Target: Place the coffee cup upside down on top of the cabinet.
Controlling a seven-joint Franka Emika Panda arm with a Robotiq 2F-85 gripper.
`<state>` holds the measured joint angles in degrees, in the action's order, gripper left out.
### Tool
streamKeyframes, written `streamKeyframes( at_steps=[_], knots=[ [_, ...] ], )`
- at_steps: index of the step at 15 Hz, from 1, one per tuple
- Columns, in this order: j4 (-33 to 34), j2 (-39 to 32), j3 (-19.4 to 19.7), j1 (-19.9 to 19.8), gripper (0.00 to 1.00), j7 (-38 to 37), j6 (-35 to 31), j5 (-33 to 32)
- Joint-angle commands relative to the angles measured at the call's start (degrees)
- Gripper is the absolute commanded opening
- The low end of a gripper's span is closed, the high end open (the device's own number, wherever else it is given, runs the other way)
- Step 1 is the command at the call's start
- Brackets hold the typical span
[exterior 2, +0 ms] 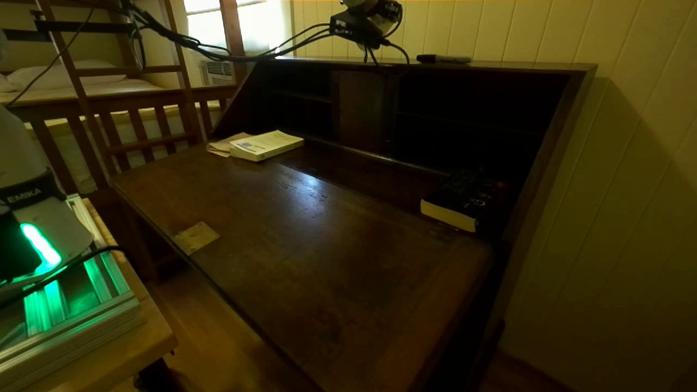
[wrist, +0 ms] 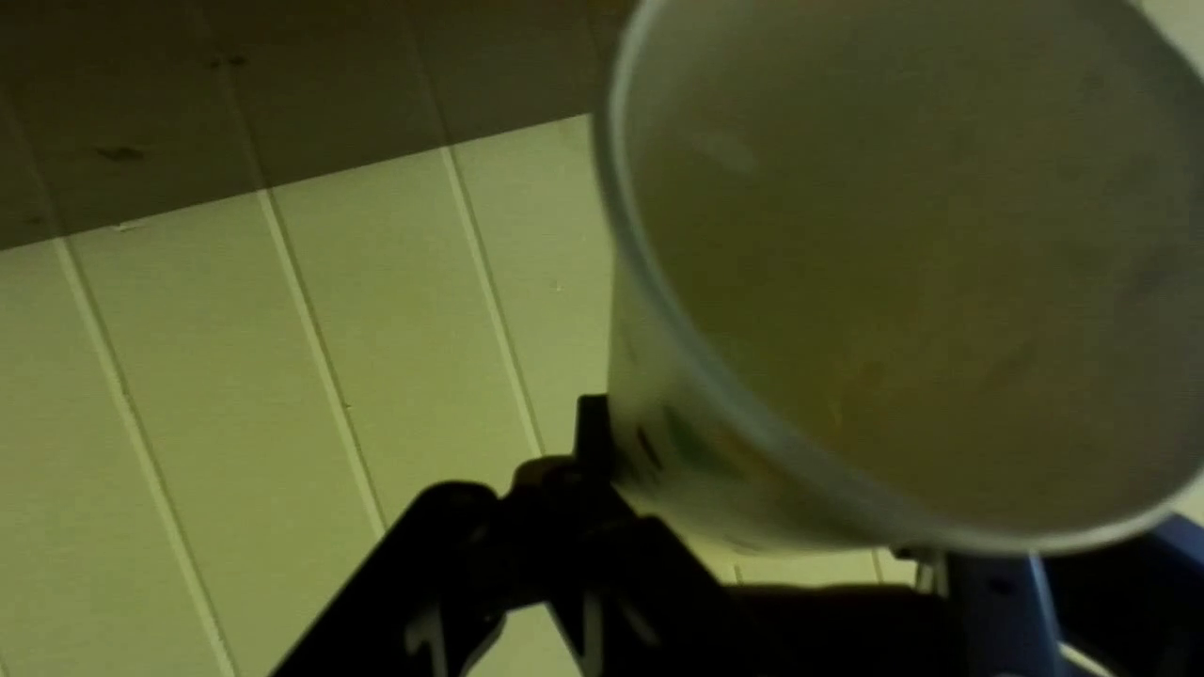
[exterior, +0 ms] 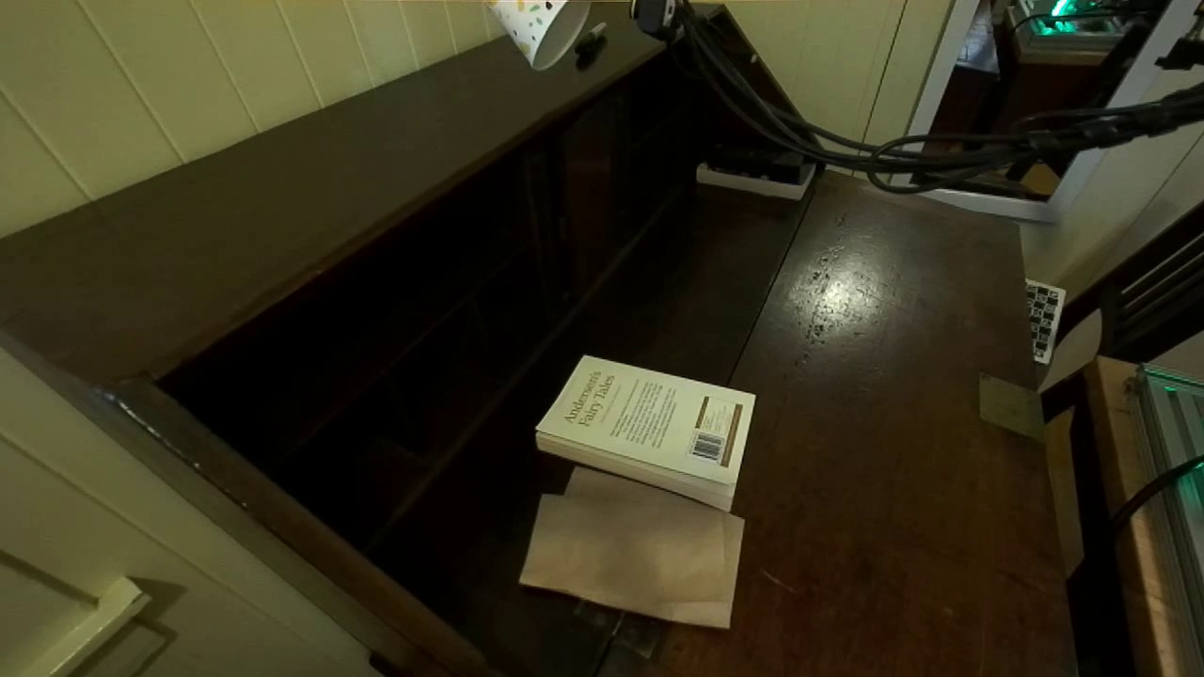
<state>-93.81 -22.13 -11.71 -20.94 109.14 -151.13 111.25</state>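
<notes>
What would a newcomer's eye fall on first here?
Probably the coffee cup, its open mouth filling the wrist view's upper right. Next, the pale book, bright against the dark tabletop in both exterior views. A green light glows at the left of an exterior view.

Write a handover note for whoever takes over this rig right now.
Gripper: shut on the coffee cup.
Cup: held tilted, mouth slanting down in an exterior view, apparently above the cabinet; exact clearance can't be told.
Dark marker: lying on the cabinet's top.
Done: cup grasped, mouth partly turned down.
Left: bring the mouth fully face-down, set the cup on the cabinet's top, release, back off. I'd probably keep clear of the marker.
</notes>
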Motion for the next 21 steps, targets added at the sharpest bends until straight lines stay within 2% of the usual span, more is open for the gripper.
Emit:
streamKeyframes(
  at_steps=[1, 2, 3, 5, 17, 18, 19, 21],
  knots=[
    [1.6, -1.6, 0.0, -0.9, 0.38, 9.1, 4.5, 8.1],
    [1.5, -1.7, 0.0, -0.9, 0.38, 10.3, 5.2, 9.6],
    [0.1, -0.6, 0.2, -0.4, 0.63, 6.4, 3.2, 5.8],
    [0.2, -0.9, 0.2, -0.6, 0.63, 8.3, 4.1, 7.4],
    [0.3, -1.0, 0.2, -0.6, 0.63, 8.3, 4.3, 7.5],
    [0.4, -1.0, 0.2, -0.6, 0.38, 8.3, 4.3, 7.5],
    [1.5, -1.3, 0.6, 0.1, 0.38, 14.6, 2.1, 11.7],
    [1.7, -0.9, 0.7, 0.5, 0.38, 22.0, 1.1, 16.7]
  ],
)
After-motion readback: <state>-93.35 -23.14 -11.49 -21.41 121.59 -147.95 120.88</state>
